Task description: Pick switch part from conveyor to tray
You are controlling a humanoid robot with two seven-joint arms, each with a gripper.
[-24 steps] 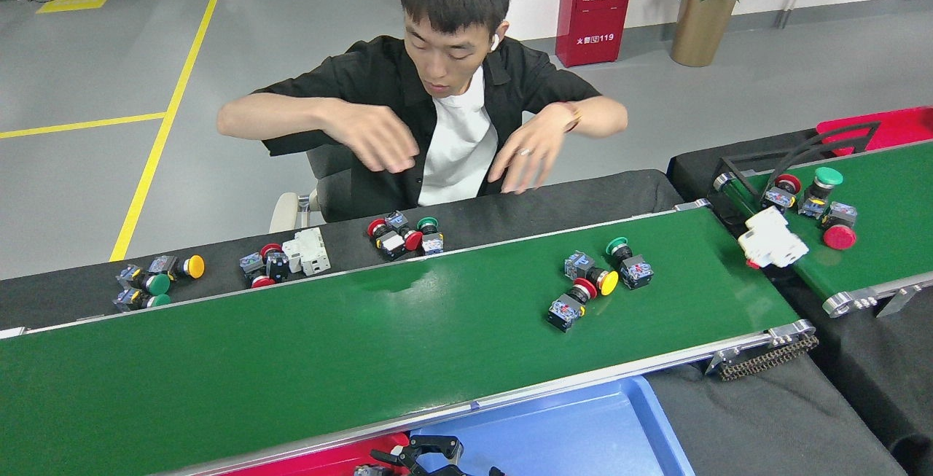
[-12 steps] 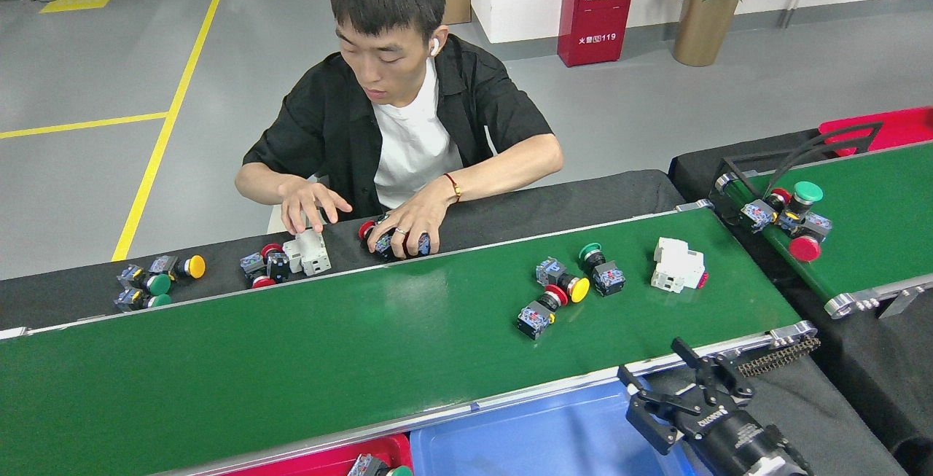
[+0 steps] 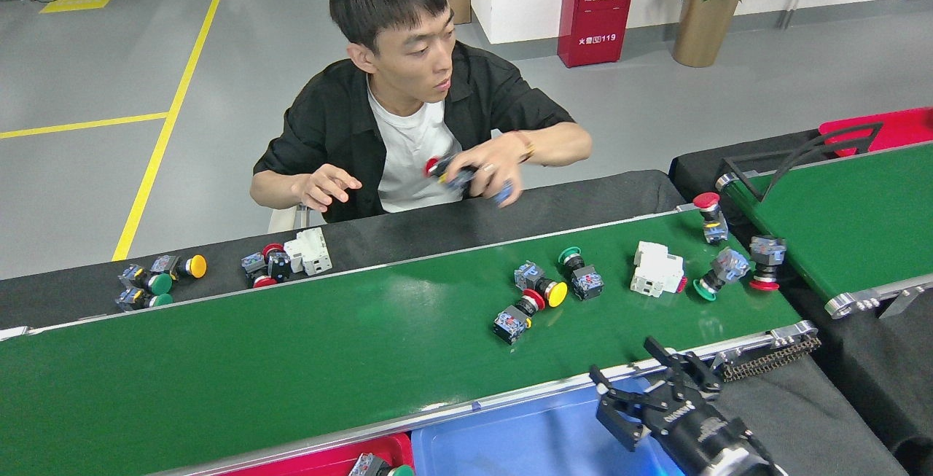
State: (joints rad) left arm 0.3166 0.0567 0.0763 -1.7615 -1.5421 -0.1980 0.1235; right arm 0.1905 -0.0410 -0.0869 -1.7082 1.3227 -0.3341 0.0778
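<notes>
Right gripper [image 3: 641, 388], lower right of frame: jaws spread, empty, above blue tray [image 3: 539, 439]. Nearest switch part [image 3: 510, 321] on conveyor [image 3: 291, 359]: advise descending squarely over its body; left gripper unseen

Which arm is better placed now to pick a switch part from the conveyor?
The right arm, I judge. Its tool is open above the near rail of the conveyor, close to the cluster of switch parts. The left arm is not in view.
</notes>
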